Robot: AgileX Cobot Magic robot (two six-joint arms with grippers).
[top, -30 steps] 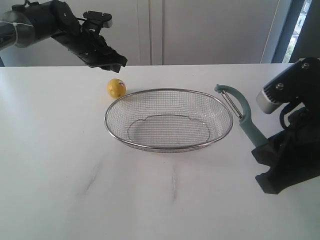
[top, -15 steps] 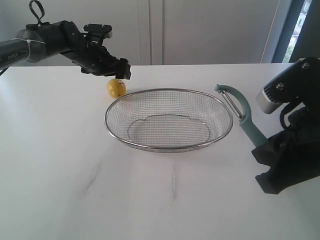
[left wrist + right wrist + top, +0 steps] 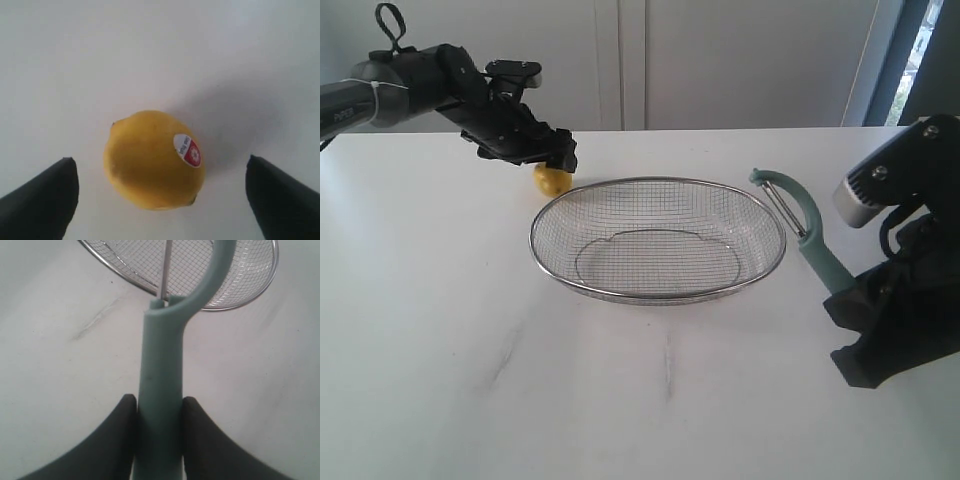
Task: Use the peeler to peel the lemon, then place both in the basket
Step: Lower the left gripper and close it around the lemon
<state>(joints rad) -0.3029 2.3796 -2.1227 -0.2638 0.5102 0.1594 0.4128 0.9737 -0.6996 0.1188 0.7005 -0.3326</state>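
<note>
While left gripper (image 3: 558, 156) gaped round lemon (image 3: 150, 165), right gripper (image 3: 159, 407) clamped peeler (image 3: 162, 347).
Dimpled yellow rind, red-white sticker (image 3: 188, 149); teal plastic handle (image 3: 160, 385), wire-mesh basket (image 3: 658, 298).

Exterior camera high, frontal over the table (image 3: 420, 380) — wrist cameras close on lemon (image 3: 152, 160) and peeler (image 3: 160, 365), both shared.

yellow stickered lemon (image 3: 152, 160) just beyond oval mesh basket (image 3: 658, 298), far-left rim; teal peeler (image 3: 810, 240) tilted, head up, beside right rim.
</note>
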